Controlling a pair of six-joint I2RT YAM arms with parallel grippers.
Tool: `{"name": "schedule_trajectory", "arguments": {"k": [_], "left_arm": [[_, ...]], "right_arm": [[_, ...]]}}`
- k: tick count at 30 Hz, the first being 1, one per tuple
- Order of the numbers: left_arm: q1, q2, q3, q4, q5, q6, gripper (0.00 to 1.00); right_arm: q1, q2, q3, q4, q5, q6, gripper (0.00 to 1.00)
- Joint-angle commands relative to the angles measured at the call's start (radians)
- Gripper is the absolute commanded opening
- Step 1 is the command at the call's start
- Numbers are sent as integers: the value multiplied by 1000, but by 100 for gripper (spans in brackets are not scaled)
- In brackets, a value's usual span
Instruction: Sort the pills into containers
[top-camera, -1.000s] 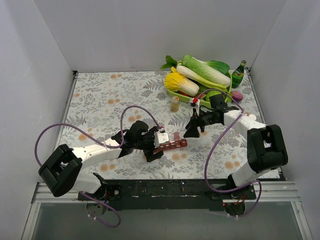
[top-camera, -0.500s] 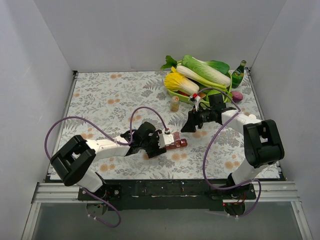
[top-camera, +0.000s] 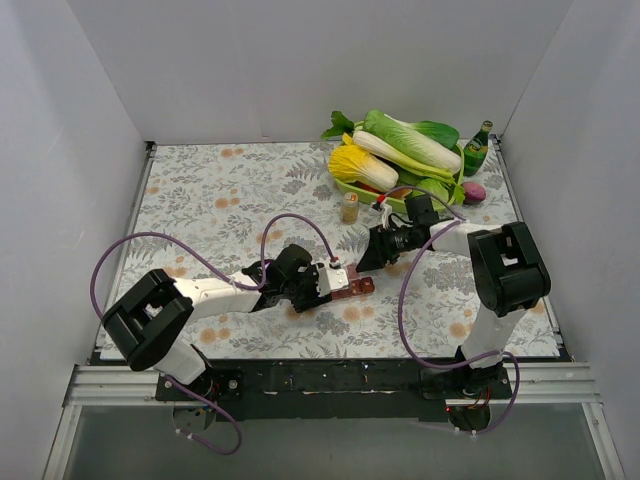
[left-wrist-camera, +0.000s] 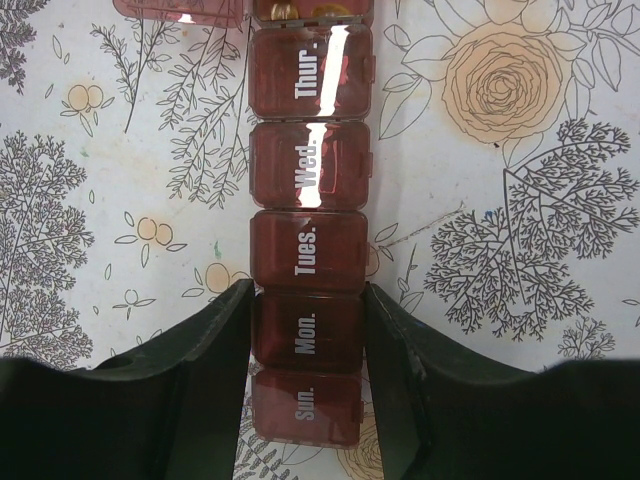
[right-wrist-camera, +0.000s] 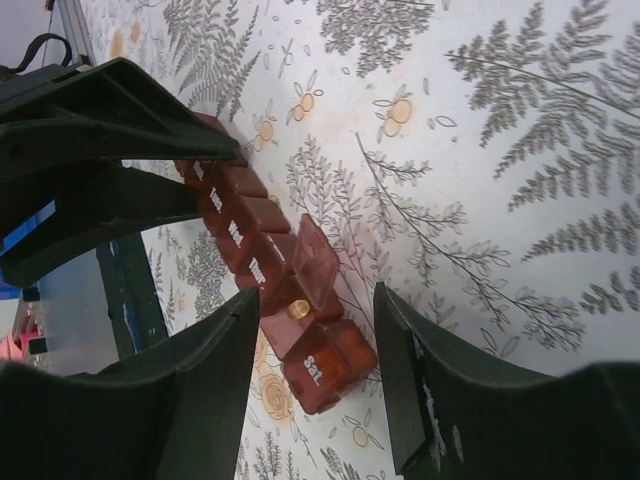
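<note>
The containers (left-wrist-camera: 308, 170) are a dark red strip of day-labelled compartments lying on the floral table (top-camera: 200, 200). My left gripper (left-wrist-camera: 307, 330) is shut on the strip at the "Mon." compartment, one finger against each long side. In the top view it (top-camera: 325, 285) grips the strip's (top-camera: 352, 287) left end. My right gripper (right-wrist-camera: 315, 300) hangs open above the strip's (right-wrist-camera: 240, 235) other end, touching nothing. Beside "Sat.", one lid (right-wrist-camera: 318, 265) stands open, and a yellow pill (right-wrist-camera: 298, 310) lies in that compartment.
A small pill bottle (top-camera: 350, 207) stands behind the strip. At the back right is a green tray (top-camera: 356, 189) piled with vegetables (top-camera: 405, 140), with a green bottle (top-camera: 477, 148) and a purple object (top-camera: 473, 191) beside it. Purple cables loop over both arms.
My left gripper has shut on the strip's near end. My right gripper has moved left to hang over the strip's far end, its jaws somewhat narrower.
</note>
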Motion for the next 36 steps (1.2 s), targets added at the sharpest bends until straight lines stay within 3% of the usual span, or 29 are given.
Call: {"name": "schedule_trajectory", "arguments": {"k": [1, 10, 14, 19, 26, 36], "left_arm": [[-5, 13, 13, -14, 15, -2, 23], [-5, 16, 13, -26, 29, -12, 20], [-5, 30, 27, -39, 16, -32, 19], [-5, 74, 56, -74, 13, -67, 18], [-3, 114, 88, -106, 0, -110, 17], [9, 135, 100, -108, -2, -137, 17]], "right_arm": [[41, 13, 40, 24, -63, 16, 56], [58, 58, 71, 7, -21, 25, 57], [59, 41, 69, -16, -85, -3, 48], [62, -12, 30, -22, -178, -36, 47], [76, -68, 19, -137, -192, -139, 49], [79, -40, 20, -200, 62, -119, 45]]}}
